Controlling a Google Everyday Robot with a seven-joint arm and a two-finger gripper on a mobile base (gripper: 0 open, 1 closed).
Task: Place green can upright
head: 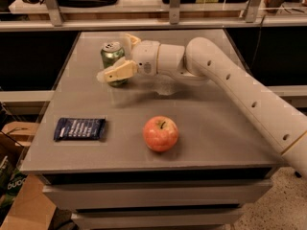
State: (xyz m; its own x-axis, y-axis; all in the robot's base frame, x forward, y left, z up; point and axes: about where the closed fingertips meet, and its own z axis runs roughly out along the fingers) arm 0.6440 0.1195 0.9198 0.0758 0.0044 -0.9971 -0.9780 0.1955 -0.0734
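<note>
No lettering can be read on the green can [112, 55] at the gripper [116, 57] or the dark packet [79, 128].

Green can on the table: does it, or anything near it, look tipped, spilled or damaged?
Nothing stands out. The green can stands upright at the far left of the table, the gripper around it. The apple and the dark packet lie apart in front; nothing spilled.
</note>
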